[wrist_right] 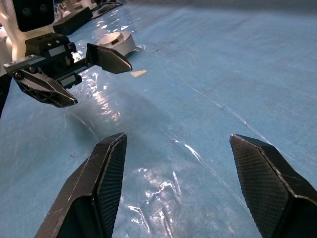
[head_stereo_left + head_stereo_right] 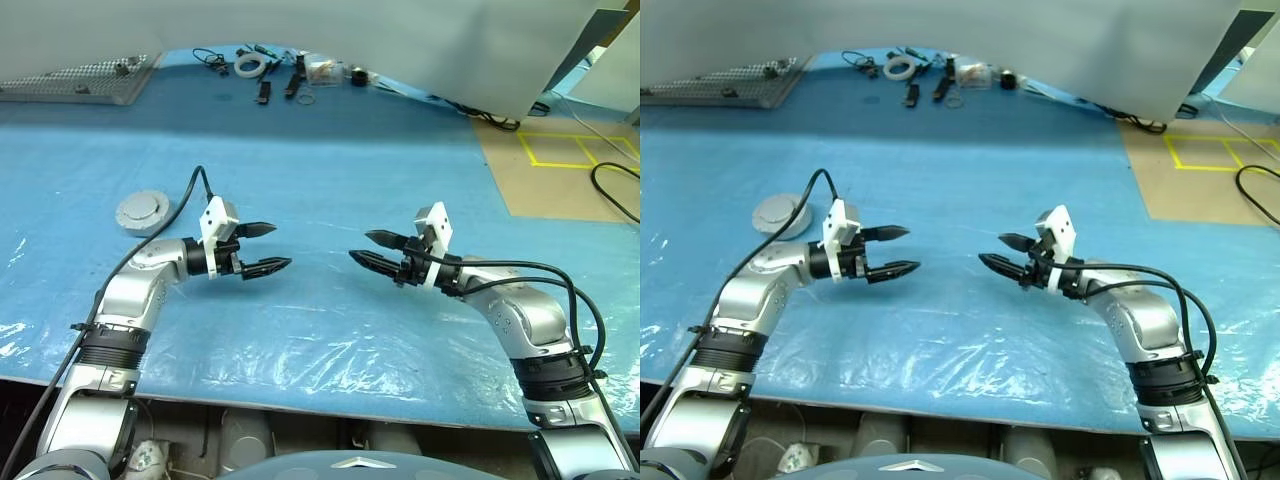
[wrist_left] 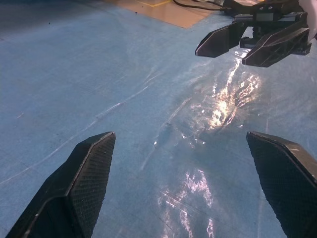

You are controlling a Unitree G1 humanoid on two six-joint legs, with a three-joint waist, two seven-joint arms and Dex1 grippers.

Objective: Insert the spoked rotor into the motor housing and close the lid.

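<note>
1. Table (image 2: 330,160): broad, flat, covered in blue sheeting under clear glossy film that wrinkles and glares below and between my claws. Slick footing; I judge parts would skate on it if nudged.
2. Perforated metal tray (image 2: 80,85): far beyond my left claw, at the table's back edge. Small tools and a tape roll (image 2: 250,66) lie well ahead of both claws.
3. Round silver-grey part (image 2: 143,211): just outboard of and behind my left claw, flat on the film, a small raised circle on its top face. I read it as the motor housing with the lid on, or the lid alone; cannot tell which. No copper-wound rotor is to be seen from here.
4. Handling, my judgement: rigid metal, fairly heavy for its size, smooth rim, likely slippery. Best taken across the rim, jaws on opposite edges, lifted level.
5. Left claw (image 2: 262,248): released, jaws wide, empty, hovering above the film, tips toward my right claw.
6. Right claw (image 2: 375,249): released, jaws apart, empty, facing the left with bare film between.
</note>
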